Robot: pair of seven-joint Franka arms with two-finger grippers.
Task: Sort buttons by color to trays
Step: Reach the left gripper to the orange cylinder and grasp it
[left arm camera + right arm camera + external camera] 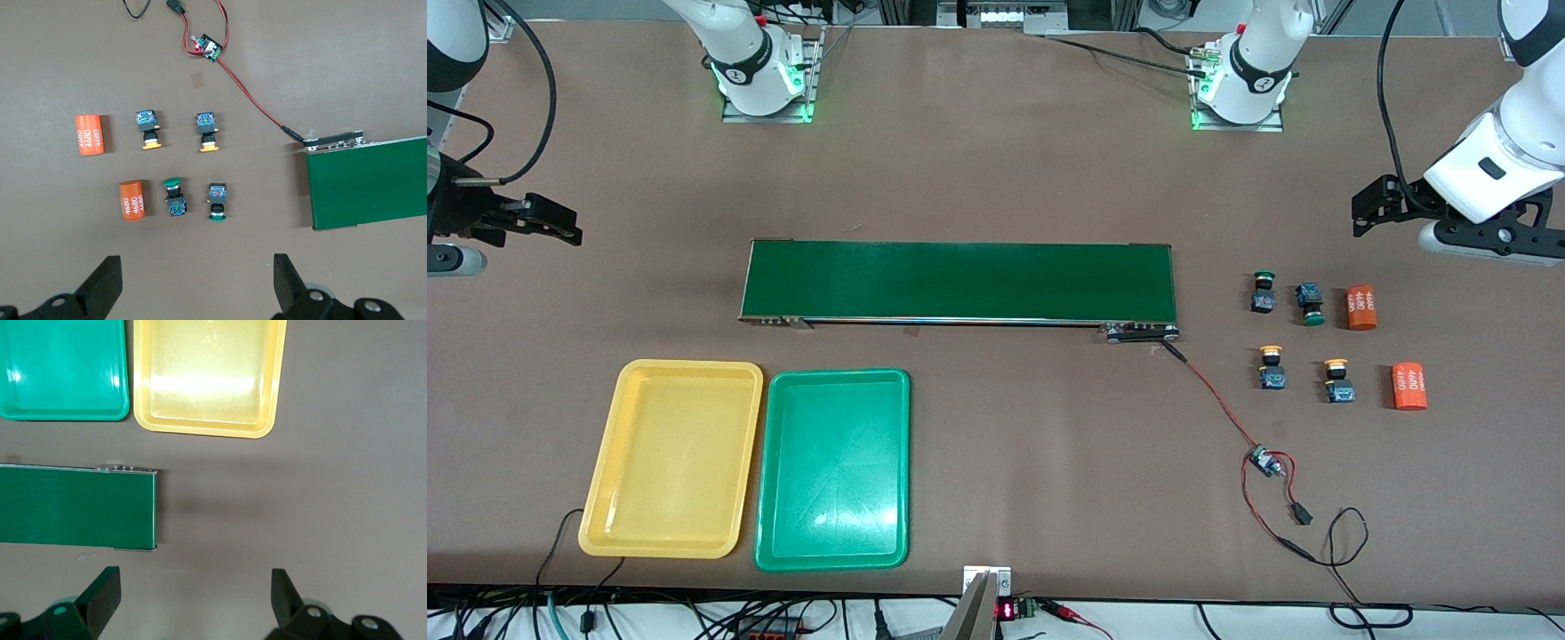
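Two green buttons and two yellow buttons stand on the table at the left arm's end, the yellow pair nearer the front camera. The left wrist view shows the green ones and the yellow ones. The yellow tray and green tray lie side by side, with nothing in them, toward the right arm's end. My left gripper hangs open over bare table beside the green buttons. My right gripper hangs open over bare table off the belt's end.
A long dark-green conveyor belt lies mid-table, farther from the front camera than the trays. Two orange numbered cylinders lie beside the buttons. A red-black wire with a small circuit board trails from the belt.
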